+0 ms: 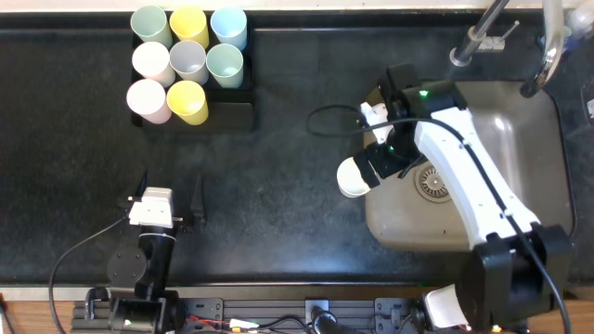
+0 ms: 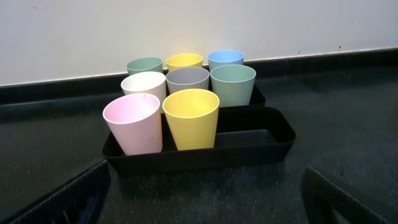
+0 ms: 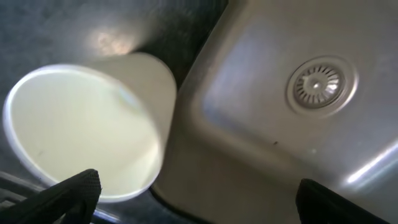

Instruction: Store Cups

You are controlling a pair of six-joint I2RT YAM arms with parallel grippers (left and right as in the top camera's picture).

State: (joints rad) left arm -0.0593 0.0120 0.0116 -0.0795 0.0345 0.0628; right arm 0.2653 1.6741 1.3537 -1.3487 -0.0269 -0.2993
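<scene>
A white cup (image 1: 354, 177) at the sink's (image 1: 520, 111) edge.
The cup is on the desk (image 1: 278, 232) just beside the sink; the right tool (image 3: 198, 198) is wide open, one finger seemingly over its rim. The left tool (image 2: 202, 196), open and empty, faces the tray (image 2: 273, 146) of cups.

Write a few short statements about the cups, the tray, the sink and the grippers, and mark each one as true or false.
1. The black tray holds eight cups. True.
2. A cup stands in the sink beside the drain. False: the basin around the drain is bare; the loose white cup is at the sink's left edge, by the right gripper.
3. The tray's row with the pink cup and a yellow cup has a free place. True.
4. The left gripper hovers over the tray. False: it is apart from the tray, over the counter, with its fingers open.
</scene>
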